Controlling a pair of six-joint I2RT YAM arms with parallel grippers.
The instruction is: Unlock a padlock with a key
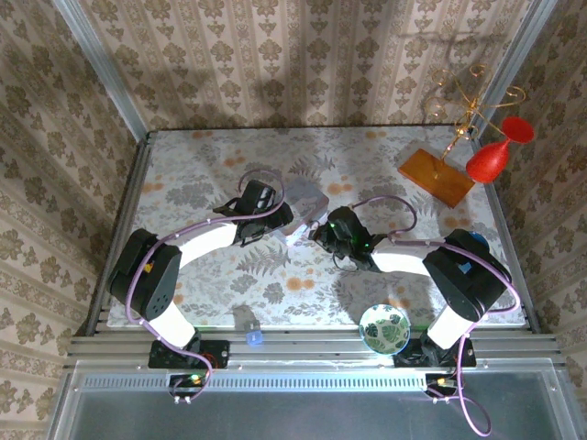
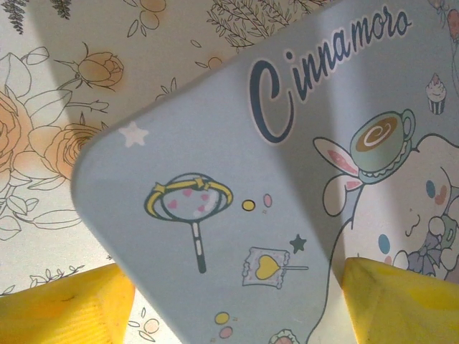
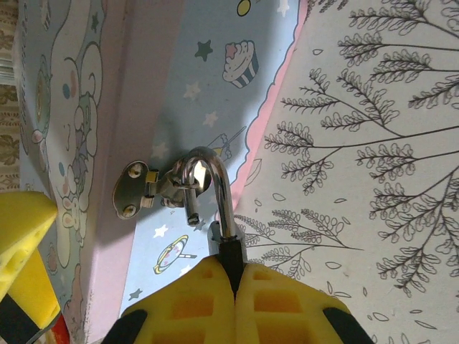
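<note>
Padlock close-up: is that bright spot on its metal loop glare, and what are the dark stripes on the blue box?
Right wrist view: yes, a glint on the padlock shackle's curve. Left wrist view: soft-edged shadow bands crossing the tin box, its print sharp, the yellow fingertips blurred.

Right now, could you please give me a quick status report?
Right end effector shut on padlock. Shackle through tin box hasp. Left end effector straddling tin box, grip unclear.

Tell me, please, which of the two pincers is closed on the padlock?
The right pincer: its yellow fingers are pressed together on the padlock, whereas the left pincer has its fingers wide apart over the tin box.
</note>
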